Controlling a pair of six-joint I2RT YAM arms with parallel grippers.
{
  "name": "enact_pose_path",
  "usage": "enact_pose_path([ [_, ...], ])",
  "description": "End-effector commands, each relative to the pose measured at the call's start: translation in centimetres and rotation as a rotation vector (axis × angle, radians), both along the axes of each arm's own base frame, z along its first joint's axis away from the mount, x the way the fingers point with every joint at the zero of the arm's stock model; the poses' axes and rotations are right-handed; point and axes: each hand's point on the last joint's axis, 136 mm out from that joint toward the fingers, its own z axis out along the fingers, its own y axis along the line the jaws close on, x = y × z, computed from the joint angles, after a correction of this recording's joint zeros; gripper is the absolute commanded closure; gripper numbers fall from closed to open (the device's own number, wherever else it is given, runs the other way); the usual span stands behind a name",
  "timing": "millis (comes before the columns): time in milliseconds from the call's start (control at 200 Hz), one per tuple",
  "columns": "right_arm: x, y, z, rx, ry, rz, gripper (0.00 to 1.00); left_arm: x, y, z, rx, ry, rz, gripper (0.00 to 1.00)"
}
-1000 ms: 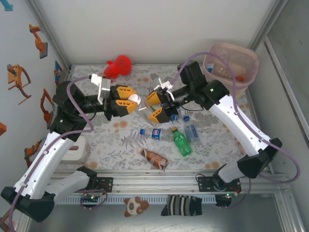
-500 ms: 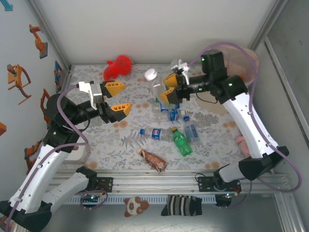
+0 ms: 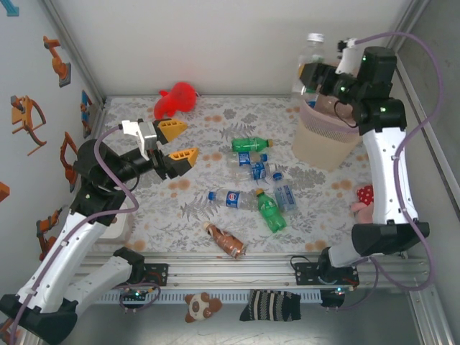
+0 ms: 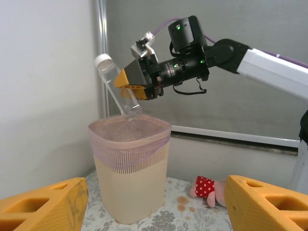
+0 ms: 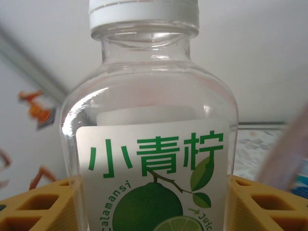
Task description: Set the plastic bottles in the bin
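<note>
In my right tool (image 3: 316,74) a bottle (image 3: 310,57) hangs tilted over the mouth of the bin (image 3: 325,147), which stands at the far right of the counter (image 3: 165,208). The other bottles (image 3: 269,210) lie mid-counter, left of the bin. My left tool (image 3: 188,138) hovers left of them. A plush toy (image 3: 176,99) sits behind it, and a doll (image 3: 364,195) lies nearer than the bin.

The right hand (image 3: 314,74) now holds the clear juice bottle (image 3: 311,49) up over the bin (image 3: 321,146). The left hand (image 3: 180,141) is open now.

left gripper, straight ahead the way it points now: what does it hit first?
Likely the bin: it stands ahead of the open left gripper, and the gap between looks free in its wrist view. Depth unclear.
</note>
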Motion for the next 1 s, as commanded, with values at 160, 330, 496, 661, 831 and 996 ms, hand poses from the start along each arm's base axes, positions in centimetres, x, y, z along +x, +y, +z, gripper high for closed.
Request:
enact_pose_path([
  [160, 5.6, -8.7, -4.2, 0.063, 0.187, -0.298, 0.48, 0.2, 0.3, -0.2, -0.03, 0.003, 0.015, 0.26],
  [330, 7.5, -9.8, -8.2, 0.017, 0.292, -0.26, 0.47, 0.4, 0.2, -0.9, -0.024, 0.019, 0.021, 0.26],
  [496, 9.2, -8.8, -12.3, 0.07, 0.404, -0.195, 0.47, 1.1, 0.0, -1.4, -0.018, 0.039, 0.029, 0.26],
  [661, 10.2, -8.6, -15.5, 0.079, 0.48, -0.171, 0.45, 1.6, -0.2, -2.0, -0.013, 0.063, 0.03, 0.26],
  [831, 10.9, -8.6, -17.8, 0.084, 0.543, -0.171, 0.34, 1.9, -0.4, -2.3, -0.017, 0.082, 0.031, 0.26],
  [996, 10.3, -9.2, -16.9, 0.055, 0.531, -0.203, 0.19, 2.7, -0.2, -3.0, -0.013, 0.118, 0.071, 0.26],
])
